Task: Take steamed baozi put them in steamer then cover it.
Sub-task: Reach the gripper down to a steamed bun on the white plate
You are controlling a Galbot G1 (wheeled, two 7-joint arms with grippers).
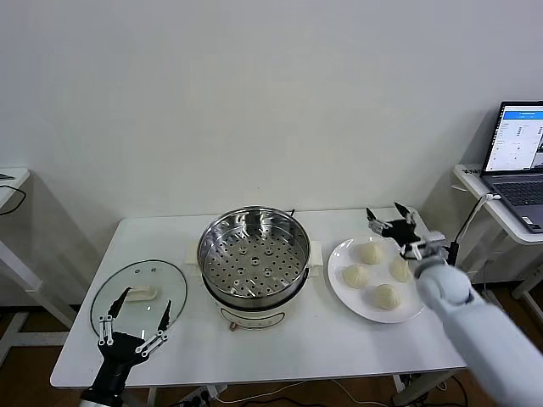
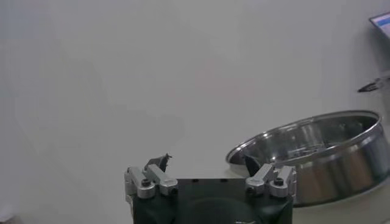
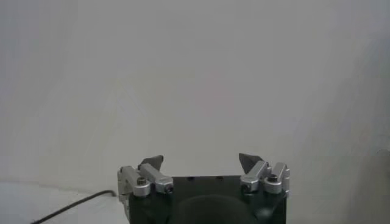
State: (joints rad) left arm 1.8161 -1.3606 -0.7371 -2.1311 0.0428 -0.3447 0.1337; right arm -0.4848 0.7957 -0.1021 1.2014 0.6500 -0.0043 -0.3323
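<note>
Four cream-white baozi (image 1: pixel 370 253) lie on a white plate (image 1: pixel 343 289) at the table's right. The steel steamer (image 1: pixel 254 253) with its perforated tray stands mid-table on a cream base; its rim also shows in the left wrist view (image 2: pixel 317 152). The glass cover (image 1: pixel 139 293) with a cream handle lies flat at the left. My right gripper (image 1: pixel 387 214) is open and empty, well above the plate's far edge; in its wrist view (image 3: pixel 201 161) it faces the bare wall. My left gripper (image 1: pixel 141 306) is open and empty, over the cover's near edge.
A laptop (image 1: pixel 519 159) sits on a side table at the far right. Another small table edge (image 1: pixel 10 182) shows at the far left. A black cable (image 3: pixel 67 206) hangs by the side table at the right. The white table (image 1: pixel 314 339) has bare surface in front.
</note>
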